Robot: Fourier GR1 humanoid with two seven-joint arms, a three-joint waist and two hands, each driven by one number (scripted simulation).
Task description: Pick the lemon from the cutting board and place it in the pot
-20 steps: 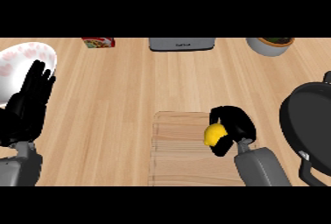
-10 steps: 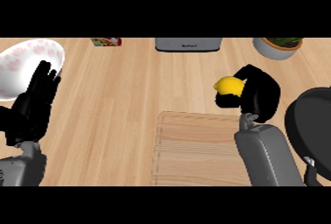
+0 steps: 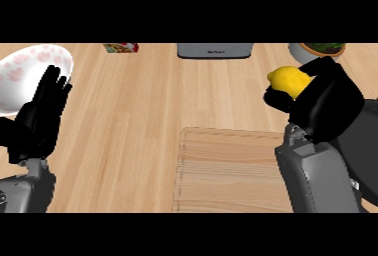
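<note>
Head view: the right hand (image 3: 325, 102) shows at the right side, raised above the counter (image 3: 140, 115), with its grey forearm (image 3: 319, 177) running down to the lower edge. Its fingers are curled round the lemon (image 3: 286, 80), which sits at the hand's upper-left side, against the fingertips. Only the lemon's left part shows past the fingers. That part looks slightly longer from upper left to lower right, but its ends are hidden, so I cannot tell which way it points.

The cutting board (image 3: 225, 170) lies below and to the left of this hand, with nothing on it. The dark pot (image 3: 368, 145) lies just to the right of the hand and forearm, partly hidden behind them. The lemon is above the counter, left of the pot's rim.

The left hand (image 3: 40, 120) rests open near the left edge, fingers straight and pointing up. Its fingertips overlap the lower rim of a white bowl (image 3: 26, 67) with pink marks. Above the right hand, at the far edge, stands a potted plant (image 3: 319, 50).
</note>
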